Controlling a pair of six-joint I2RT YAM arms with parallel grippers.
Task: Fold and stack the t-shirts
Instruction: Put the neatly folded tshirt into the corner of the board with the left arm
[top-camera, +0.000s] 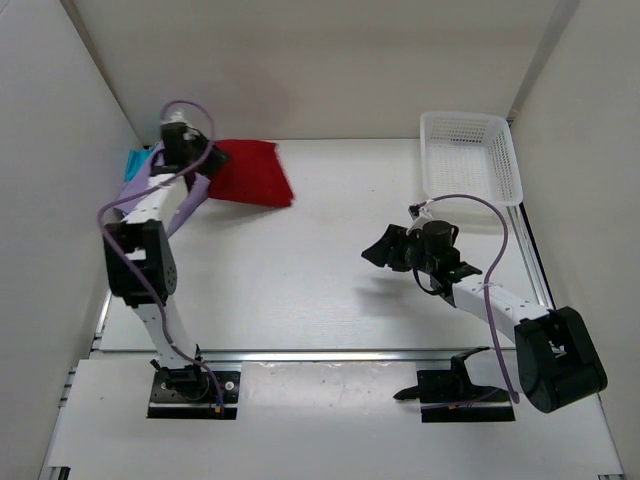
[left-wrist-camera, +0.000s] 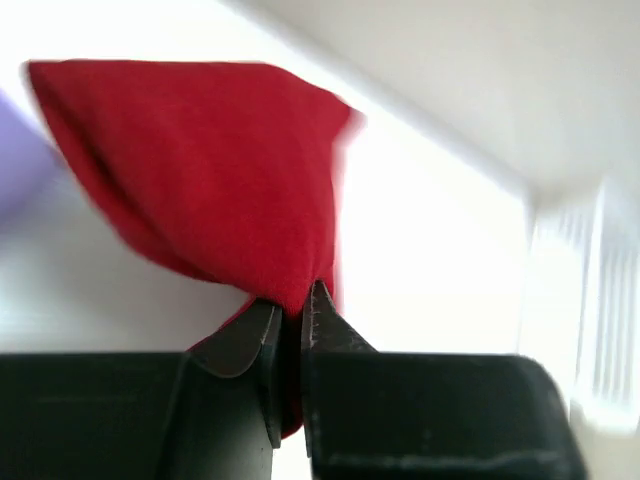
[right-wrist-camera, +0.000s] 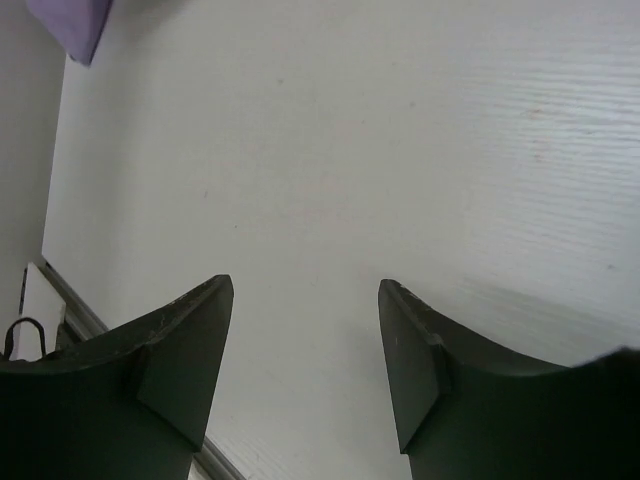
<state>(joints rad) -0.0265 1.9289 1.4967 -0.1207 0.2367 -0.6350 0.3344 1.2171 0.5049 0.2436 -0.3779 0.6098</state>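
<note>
Left gripper (left-wrist-camera: 290, 315) pinches red shirt (left-wrist-camera: 210, 170) edge, far-left of basket (top-camera: 470, 155), likely to lay it, folded, on the stack at left. Lavender shirt (top-camera: 190, 195), teal shirt (top-camera: 135, 160) beside red. Right gripper (right-wrist-camera: 305, 360) open, empty, waiting near basket.

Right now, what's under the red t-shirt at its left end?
The lavender t-shirt runs beneath the red t-shirt, with teal beyond. The left arm hides the overlap itself.

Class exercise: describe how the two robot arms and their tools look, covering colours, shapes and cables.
Both arms have white links with bulky black joint housings on black base plates. A lavender cable loops along each. The left tool and right tool are black, with two tapered fingers.
</note>
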